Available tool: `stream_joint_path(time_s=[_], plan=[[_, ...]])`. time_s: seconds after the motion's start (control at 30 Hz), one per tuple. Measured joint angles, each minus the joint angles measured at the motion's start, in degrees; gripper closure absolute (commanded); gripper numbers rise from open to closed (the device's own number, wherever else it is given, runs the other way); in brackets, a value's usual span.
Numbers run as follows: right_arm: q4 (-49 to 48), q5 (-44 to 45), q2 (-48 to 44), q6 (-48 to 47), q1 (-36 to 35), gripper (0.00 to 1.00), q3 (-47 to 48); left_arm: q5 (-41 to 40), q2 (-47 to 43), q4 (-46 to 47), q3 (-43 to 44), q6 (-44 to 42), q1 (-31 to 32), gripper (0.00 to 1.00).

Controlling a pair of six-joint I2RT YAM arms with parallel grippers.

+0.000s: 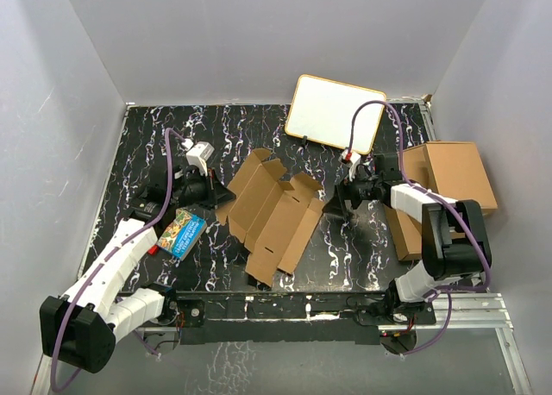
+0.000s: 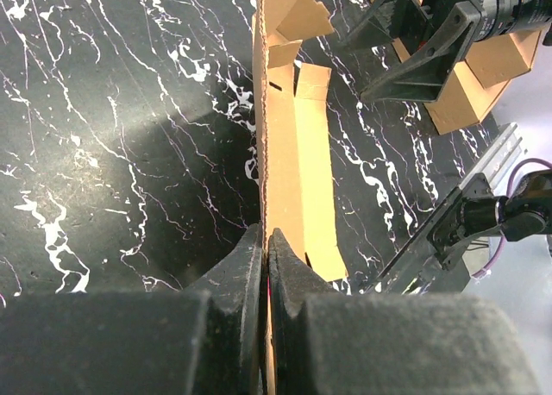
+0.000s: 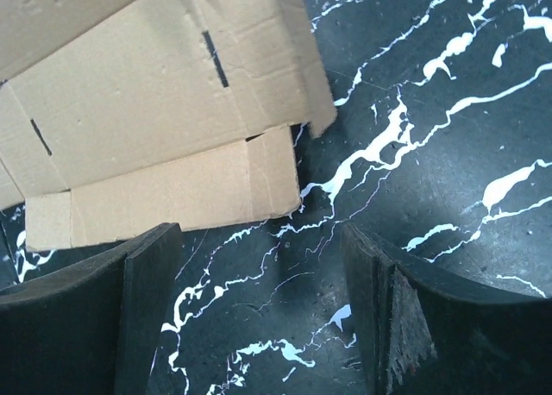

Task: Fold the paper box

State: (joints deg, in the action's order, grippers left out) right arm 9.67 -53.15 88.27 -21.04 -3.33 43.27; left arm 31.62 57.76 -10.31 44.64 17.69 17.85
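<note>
1. Cardboard is my material here: the paper box (image 1: 274,214) lies part-opened at the middle of the black marbled table (image 1: 259,128), its panels ridged in a shallow zigzag, flaps and notched tabs loose
2. At far left the blue picture book (image 1: 181,234) lies beside my left arm, near the sheet's left edge but apart from it
3. My left gripper (image 2: 266,238) has its fingers pressed together on the sheet's left edge, and its wrist view shows the board edge-on, rising upright out of the pinch
4. I judge the board light and stiff, willing to bend only along its scored creases. A one-sided pinch may let it swing or slide on the smooth table, so I would hold a panel edge close to a crease, never a thin tab that could crumple or tear
5. My right gripper (image 3: 263,313) hangs low with fingers spread wide and only tabletop between them. The nearest flap corner lies just ahead of them, not touching as far as I can tell
6. For room, I see bare table in front of and behind the sheet. Further right the whiteboard (image 1: 335,112) leans at the back and the stacked boxes (image 1: 457,175) sit beyond my right arm, so that elbow has little space to swing outward
</note>
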Motion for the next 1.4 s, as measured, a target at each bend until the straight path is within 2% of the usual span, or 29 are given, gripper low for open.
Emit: stream_joint_path(time_s=[0.1,0.43,0.83,1.03,1.4], plan=[[-2.1,0.6,1.3,3.7,0.0,0.22,0.0,-0.5,0.0,0.0,-0.3,0.4,0.0,1.00],[-8.2,0.7,7.6,13.7,-0.2,0.37,0.0,-1.0,-0.1,1.0,-1.4,1.8,0.0,1.00],[-6.7,-1.5,8.9,11.9,-4.0,0.56,0.4,-1.7,-0.1,1.3,-1.6,2.1,0.0,1.00],[-4.5,-1.3,8.0,8.6,-5.1,0.56,0.5,-2.9,0.5,0.7,-1.6,2.0,0.0,1.00],[-1.5,0.3,4.5,3.3,-7.9,0.49,0.9,-4.2,1.3,-0.4,-1.6,1.8,0.0,1.00]])
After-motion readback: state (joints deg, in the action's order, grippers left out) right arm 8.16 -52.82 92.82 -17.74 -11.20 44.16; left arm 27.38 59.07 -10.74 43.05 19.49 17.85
